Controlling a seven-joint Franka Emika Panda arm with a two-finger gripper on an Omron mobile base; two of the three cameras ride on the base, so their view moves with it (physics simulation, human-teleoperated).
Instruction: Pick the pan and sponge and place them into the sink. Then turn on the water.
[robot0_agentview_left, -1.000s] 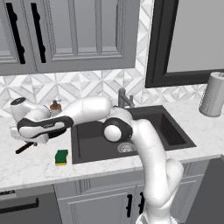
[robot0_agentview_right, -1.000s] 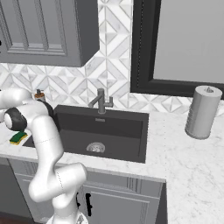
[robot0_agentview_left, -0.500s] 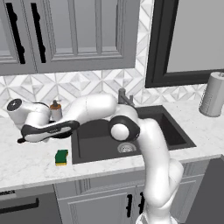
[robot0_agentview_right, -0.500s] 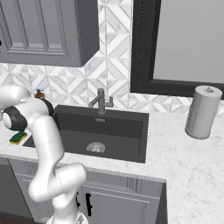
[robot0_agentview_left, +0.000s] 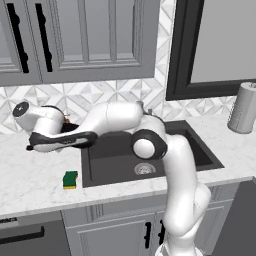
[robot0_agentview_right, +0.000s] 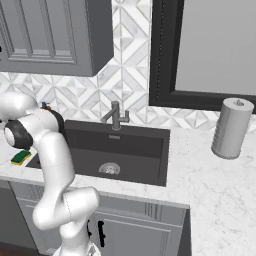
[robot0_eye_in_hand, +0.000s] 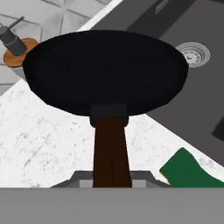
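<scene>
the two-finger gripper (robot0_eye_in_hand: 111, 177) was clamped on the long reddish-brown handle of the round black frying pan (robot0_eye_in_hand: 105, 72), held above the white marble counter (robot0_agentview_left: 30, 180) at the dark grey sink's (robot0_agentview_left: 120, 165) left edge. the small green-topped sponge (robot0_agentview_left: 70, 179) lay near the counter's front edge.

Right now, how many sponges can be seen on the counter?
1. The sponge lies on the counter, left of the sink, near its front corner. Others could be hidden behind the arm.
</scene>
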